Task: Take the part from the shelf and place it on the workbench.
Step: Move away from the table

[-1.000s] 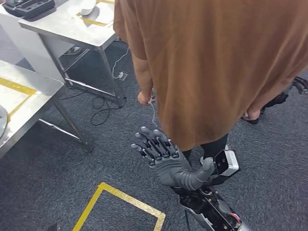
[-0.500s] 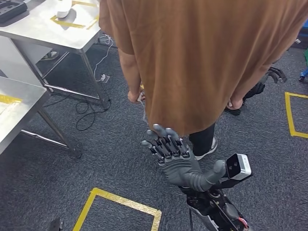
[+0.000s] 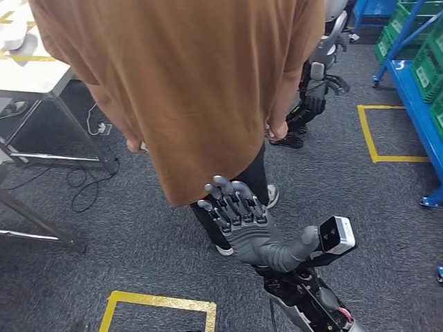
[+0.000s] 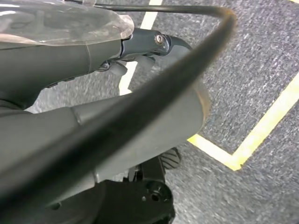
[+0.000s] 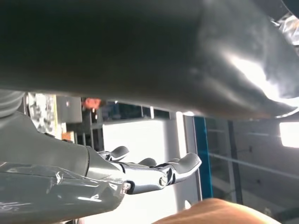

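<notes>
Head view is taken first, nearest the robot: the right hand (image 3: 246, 225) is raised in front of the body, palm up, fingers spread and extended, with nothing held in it. A wrist camera (image 3: 337, 234) is seen beside its thumb. Below it, yellow floor tape (image 3: 156, 304) marks a square on the grey carpet (image 3: 131, 235). In the right wrist view the same hand (image 5: 148, 172) is shown stretched out and unloaded. The left hand (image 4: 141, 46) is seen close up in the left wrist view, hanging over the carpet; a little of its fingers is visible, and whether they are spread or curled cannot be told.

Just beyond the right hand, a person in a brown shirt (image 3: 183, 83) is standing with their back to the robot, so that the way ahead is blocked. To the left, past the person, the corner of a steel desk (image 3: 37, 72) is seen, taken here to be the workbench.

Farthest, at the right edge, a blue shelf (image 3: 418, 90) carrying green crates (image 3: 428, 48) is seen. The part itself cannot be made out; it is judged to lie on that shelf, ahead and to the right. The right hand is therefore the nearer one, and a turn and walk to the right are called for before any reach. The long axis of the part cannot be told.
</notes>
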{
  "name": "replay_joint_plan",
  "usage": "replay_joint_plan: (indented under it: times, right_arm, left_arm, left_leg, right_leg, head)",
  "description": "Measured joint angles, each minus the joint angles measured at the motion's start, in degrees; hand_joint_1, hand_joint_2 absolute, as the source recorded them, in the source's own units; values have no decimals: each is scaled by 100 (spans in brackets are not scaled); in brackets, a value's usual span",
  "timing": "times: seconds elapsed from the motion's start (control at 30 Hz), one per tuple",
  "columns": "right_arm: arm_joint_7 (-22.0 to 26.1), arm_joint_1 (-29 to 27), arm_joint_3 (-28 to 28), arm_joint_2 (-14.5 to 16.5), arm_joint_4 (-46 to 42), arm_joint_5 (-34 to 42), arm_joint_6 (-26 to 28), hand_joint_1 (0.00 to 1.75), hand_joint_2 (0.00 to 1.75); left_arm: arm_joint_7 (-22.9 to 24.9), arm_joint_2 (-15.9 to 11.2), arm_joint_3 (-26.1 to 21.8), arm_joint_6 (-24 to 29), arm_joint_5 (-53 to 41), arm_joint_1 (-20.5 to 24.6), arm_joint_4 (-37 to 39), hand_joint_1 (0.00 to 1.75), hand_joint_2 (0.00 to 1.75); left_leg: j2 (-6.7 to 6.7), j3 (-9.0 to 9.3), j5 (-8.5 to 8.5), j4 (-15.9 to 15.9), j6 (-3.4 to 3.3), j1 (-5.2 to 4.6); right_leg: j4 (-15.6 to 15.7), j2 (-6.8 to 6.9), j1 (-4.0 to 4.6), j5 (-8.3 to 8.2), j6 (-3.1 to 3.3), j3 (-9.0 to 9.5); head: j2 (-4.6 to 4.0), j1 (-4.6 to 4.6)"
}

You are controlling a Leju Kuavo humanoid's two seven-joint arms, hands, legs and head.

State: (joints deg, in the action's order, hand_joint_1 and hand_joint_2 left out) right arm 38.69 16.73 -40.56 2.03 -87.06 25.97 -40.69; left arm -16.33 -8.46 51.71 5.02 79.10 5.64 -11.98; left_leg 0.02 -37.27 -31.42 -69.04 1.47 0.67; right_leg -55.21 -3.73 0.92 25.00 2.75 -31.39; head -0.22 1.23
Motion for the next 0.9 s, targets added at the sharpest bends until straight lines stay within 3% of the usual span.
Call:
replay_joint_plan:
  times: [0.07,0.13,0.17,0.23,0.3,0.37,0.43,0.47,0.5,0.57,0.6,0.67,0.73,0.8,0.87,0.9]
  right_arm:
    - [0,3,2,1,-13,0,1,0,0]
    - [0,4,2,1,-33,0,2,0,0]
    - [0,3,2,1,-39,0,2,0,0]
    - [0,-3,7,0,-51,0,2,0,0]
    - [0,3,19,-1,-72,0,2,0,0]
    - [0,5,30,-3,-86,0,2,0,0]
    - [0,-13,38,-7,-87,0,2,0,0]
    - [0,-21,43,-9,-87,0,2,0,0]
    - [0,-25,47,-11,-87,0,2,0,0]
    - [0,-25,52,-13,-88,-1,3,0,0]
    - [0,-22,54,-13,-91,-7,8,0,0]
    - [0,-27,61,-15,-99,-29,37,0,0]
    - [0,-49,65,-22,-123,-65,81,0,0]
    - [0,-66,76,-27,-164,-103,118,0,0]
    - [0,-90,100,-30,-187,-147,154,0,0]
    - [0,-117,116,-32,-187,-171,175,0,0]
  left_arm:
    - [0,-15,0,1,0,-1,0,0,0]
    - [0,-34,0,1,-2,10,-1,0,0]
    - [0,-38,0,1,-2,20,-2,0,0]
    - [0,-34,0,1,-2,38,-2,0,0]
    - [0,-29,0,1,-1,35,-2,0,0]
    - [0,-31,0,1,-2,22,-2,0,0]
    - [0,-33,0,1,-1,12,-2,0,0]
    - [0,-32,0,1,-1,10,-2,0,0]
    - [0,-30,0,1,-1,10,-2,0,0]
    - [0,-30,0,1,-2,11,-2,0,0]
    - [1,-34,0,1,-3,12,-2,0,0]
    - [3,-45,0,1,-5,16,-2,0,0]
    - [5,-39,0,1,-7,24,-2,0,0]
    - [7,-35,0,1,-5,30,-2,0,0]
    - [11,-33,0,1,3,27,-2,0,0]
    - [16,-32,0,2,10,19,-2,0,0]
  left_leg:
    - [-229,402,434,902,-82,-22]
    - [-420,643,603,1459,-115,-38]
    - [-428,667,594,1525,-117,-47]
    - [-288,694,621,1582,-139,-39]
    - [-128,741,652,1663,-183,-11]
    - [25,768,654,1694,-210,-11]
    - [178,776,641,1692,-206,-14]
    - [252,783,631,1691,-195,-10]
    - [322,799,616,1688,-177,-1]
    - [445,853,573,1679,-121,11]
    - [497,872,550,1662,-88,4]
    - [589,886,529,1640,-28,-23]
    - [683,899,511,1633,34,-14]
    - [520,842,344,1435,86,24]
    - [197,529,-34,746,99,41]
    - [105,300,-227,294,95,40]
  right_leg:
    - [-3,-147,11,-9,-9,2]
    - [-10,-266,4,-21,-41,-23]
    - [-8,-323,-2,-31,-69,-40]
    - [-12,-397,-20,-37,-129,-83]
    - [-289,-163,-2,143,-189,-228]
    - [-1023,183,-18,536,-256,-559]
    - [-1698,298,-85,787,-321,-872]
    - [-1759,322,-120,759,-351,-897]
    - [-1555,356,-152,613,-380,-788]
    - [-686,572,-177,230,-426,-327]
    - [-310,688,-166,109,-415,-120]
    - [-32,788,-120,83,-345,21]
    - [-20,639,-103,59,-245,10]
    - [5,503,-110,29,-164,12]
    - [16,383,-118,5,-102,-2]
    - [16,318,-113,-2,-79,-15]
  head:
    - [0,26]
    - [0,33]
    - [0,34]
    - [0,35]
    - [0,-9]
    - [0,-75]
    - [0,-123]
    - [0,-144]
    - [0,-168]
    - [0,-216]
    - [0,-243]
    - [0,-246]
    - [0,-200]
    - [0,-156]
    - [0,-85]
    - [0,-48]
